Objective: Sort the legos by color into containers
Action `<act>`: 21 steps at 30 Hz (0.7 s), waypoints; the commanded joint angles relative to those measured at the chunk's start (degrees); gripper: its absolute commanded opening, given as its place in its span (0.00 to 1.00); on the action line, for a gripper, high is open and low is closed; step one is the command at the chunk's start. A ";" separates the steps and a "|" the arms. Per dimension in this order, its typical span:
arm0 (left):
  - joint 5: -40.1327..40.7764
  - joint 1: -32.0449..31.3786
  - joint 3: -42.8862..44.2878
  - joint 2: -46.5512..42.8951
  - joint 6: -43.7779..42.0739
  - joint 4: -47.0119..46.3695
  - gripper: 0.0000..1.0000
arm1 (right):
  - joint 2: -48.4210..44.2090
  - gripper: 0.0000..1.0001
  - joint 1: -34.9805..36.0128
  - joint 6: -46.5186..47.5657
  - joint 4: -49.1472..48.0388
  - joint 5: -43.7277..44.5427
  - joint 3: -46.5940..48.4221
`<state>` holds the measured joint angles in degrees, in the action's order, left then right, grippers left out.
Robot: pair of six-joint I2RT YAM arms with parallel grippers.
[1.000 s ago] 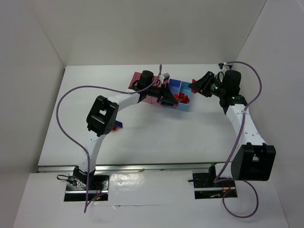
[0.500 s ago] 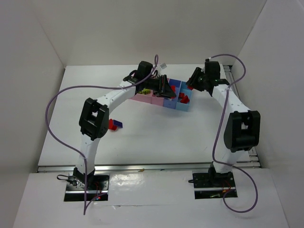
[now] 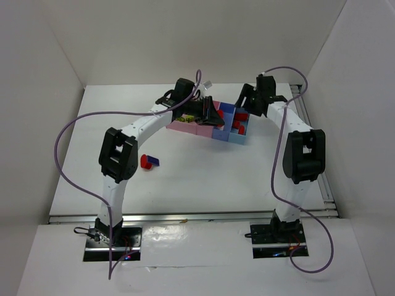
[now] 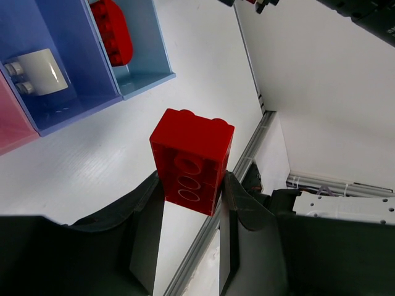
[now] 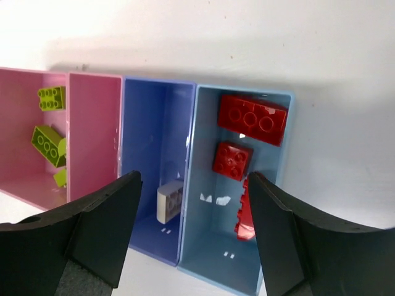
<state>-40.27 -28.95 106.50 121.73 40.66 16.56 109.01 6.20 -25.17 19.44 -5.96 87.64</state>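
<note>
Left gripper (image 4: pixel 192 185) is clamped on 1 red brick (image 4: pixel 192 157), with a dark finger pressing each long side. The brick's long axis runs out along the fingers (image 4: pixel 148 209), its hollow underside facing the wrist camera.

Key relation: the light-blue compartment (image 4: pixel 143 58), where the reds go, lies up and left of the held brick in the left wrist view. The brick looks to hang over bare table (image 3: pixel 203 179) just outside the bin edge, not yet over the opening. In the top view the left gripper sits at the pink/blue part of the row, and the light-blue bin is further toward the robot's right. My judgement: the drop needs a short shift that way.

The left arm is the one carrying. Right gripper (image 5: pixel 194 185) is spread wide and empty, hovering right over the same light-blue compartment, so it is the likely obstruction and collision risk.

- 3 stored red bricks (image 5: pixel 252 118) already lie in the light-blue bin.
- 1 cream brick (image 4: pixel 40 69) is in the blue compartment (image 4: pixel 68 31) next door; a short drop would land there.
- Lime-green bricks (image 5: pixel 48 142) are in the pink compartment (image 5: pixel 92 135).
- 1 loose red brick (image 3: pixel 146 161) and 1 dark blue brick (image 3: pixel 155 161), touching, sit on the table well apart from the bins, nearer the left arm.
</note>
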 commanded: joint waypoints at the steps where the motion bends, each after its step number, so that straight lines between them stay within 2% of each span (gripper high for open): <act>1: -0.86 0.12 1.60 -1.95 -0.76 0.14 0.00 | -1.86 0.77 0.48 1.17 1.48 4.36 2.81; 6: -0.86 -1.01 7.57 2.71 -0.15 0.14 0.00 | -13.96 0.77 0.48 -0.40 -1.42 13.24 -4.12; 8: -0.33 -1.02 13.80 7.26 -0.15 1.19 0.00 | -19.68 0.77 -0.39 -0.94 -1.42 16.49 -8.69; 13: -0.33 -1.55 30.58 18.44 2.30 2.34 0.00 | -29.81 0.78 -2.59 -3.30 1.29 18.25 -16.43; 16: -1.04 -2.60 31.84 21.61 4.77 -2.04 0.00 | -35.70 0.78 -3.12 -3.31 2.61 18.88 -20.22; 21: 4.41 -4.19 32.36 24.42 6.96 -6.97 0.01 | -41.42 0.77 -3.64 -3.92 7.44 21.60 -22.07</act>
<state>-38.13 -31.86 136.51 144.88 44.88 14.52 69.78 3.03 -28.29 23.31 12.49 66.17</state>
